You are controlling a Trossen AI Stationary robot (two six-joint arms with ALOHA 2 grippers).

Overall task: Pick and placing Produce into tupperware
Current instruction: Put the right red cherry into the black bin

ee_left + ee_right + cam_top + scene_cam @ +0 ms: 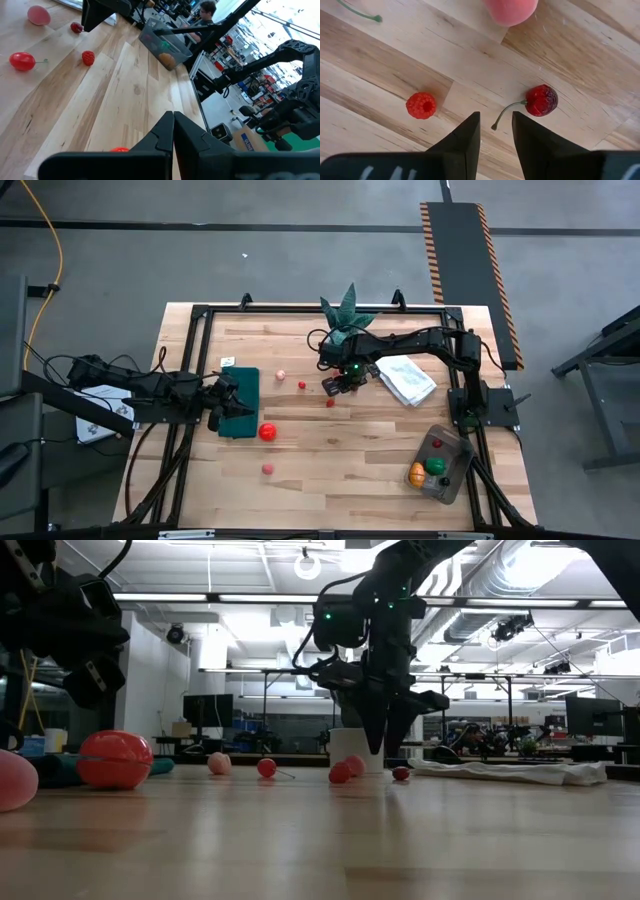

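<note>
My right gripper (496, 125) points down a little above the table's middle (340, 387), open by a narrow gap. A dark red cherry (541, 100) lies just beyond it, and the free end of its stem (494, 127) lies between the fingertips. A raspberry (421, 105) and a pink fruit (511, 7) lie close by. More produce lies on the wood: a red tomato (267, 432) and pink pieces (268, 468). The tupperware (440, 463) stands at the near right corner with orange, green and dark red pieces inside. My left gripper (173, 125) waits shut over the green mat (240, 402).
A spiky green plant in a white pot (347, 315) stands just behind my right gripper. A folded white cloth (407, 378) lies to its right. Black frame rails (300, 308) run along the table's edges. Bare wood lies between the tomato and the tupperware.
</note>
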